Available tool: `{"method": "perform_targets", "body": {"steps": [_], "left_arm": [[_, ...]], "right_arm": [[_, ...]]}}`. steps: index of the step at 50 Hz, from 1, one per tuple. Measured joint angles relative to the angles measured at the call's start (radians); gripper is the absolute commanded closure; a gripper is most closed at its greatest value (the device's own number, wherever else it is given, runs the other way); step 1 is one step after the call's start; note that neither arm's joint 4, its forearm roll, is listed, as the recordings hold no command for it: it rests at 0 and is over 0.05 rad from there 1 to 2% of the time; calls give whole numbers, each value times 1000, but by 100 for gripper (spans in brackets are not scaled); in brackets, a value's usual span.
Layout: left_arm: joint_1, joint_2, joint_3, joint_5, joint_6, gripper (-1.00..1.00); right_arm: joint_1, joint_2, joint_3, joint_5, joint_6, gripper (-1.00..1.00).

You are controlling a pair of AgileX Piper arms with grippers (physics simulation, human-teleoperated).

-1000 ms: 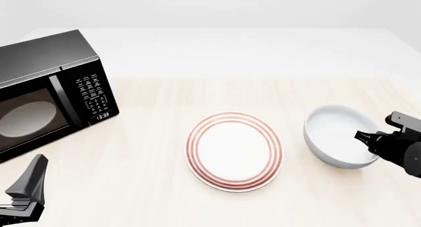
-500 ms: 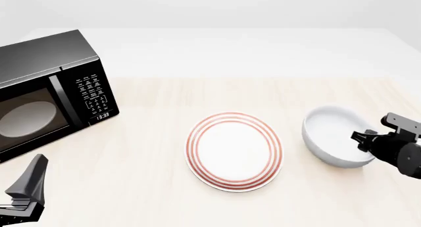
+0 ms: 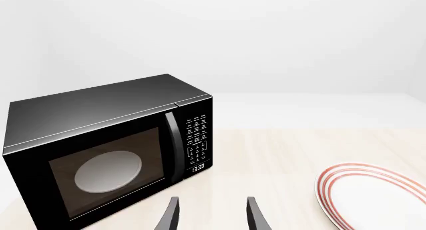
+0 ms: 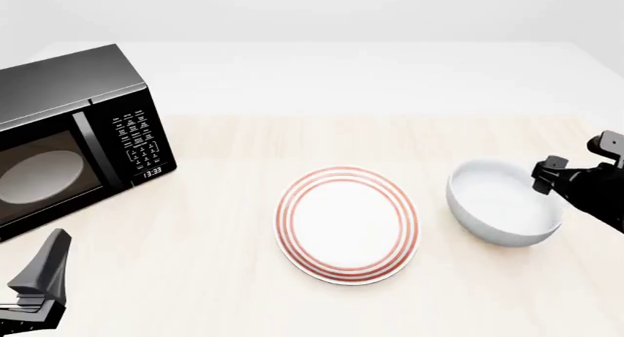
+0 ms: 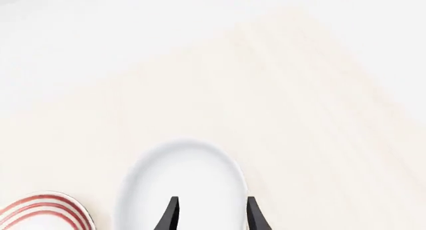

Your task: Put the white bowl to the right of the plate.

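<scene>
The white bowl (image 4: 502, 205) stands upright on the table just right of the plate (image 4: 346, 224), which is flat and white with red rings. My right gripper (image 4: 548, 178) is open and empty, hovering over the bowl's right rim without touching it. In the right wrist view its fingers (image 5: 171, 214) stand apart above the bowl (image 5: 183, 180), with the plate's edge (image 5: 43, 212) beside it. My left gripper (image 4: 51, 253) is open and empty at the near left, far from both. In the left wrist view it (image 3: 211, 212) points at the microwave, with the plate (image 3: 372, 200) to one side.
A black microwave (image 4: 69, 132) stands at the far left, door shut, with a pale disc showing through its window (image 3: 106, 170). The table's right edge lies just beyond the bowl and the right arm.
My right gripper has risen and drawn back to the right, off the bowl's rim. The bowl has shifted slightly left and rests on the table. The left arm has not moved.
</scene>
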Motion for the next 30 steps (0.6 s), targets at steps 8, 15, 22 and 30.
{"method": "perform_targets", "body": {"steps": [8, 15, 22, 30], "left_arm": [[0, 0, 0, 0, 0, -100], [0, 0, 0, 0, 0, -100], [0, 0, 0, 0, 0, -100], [0, 0, 0, 0, 0, -100]], "right_arm": [[66, -206, 24, 83, 0, -100], [146, -367, 73, 114, -6, -100], [188, -472, 167, 89, -26, -100], [205, -600, 307, 56, -81, -100]]}}
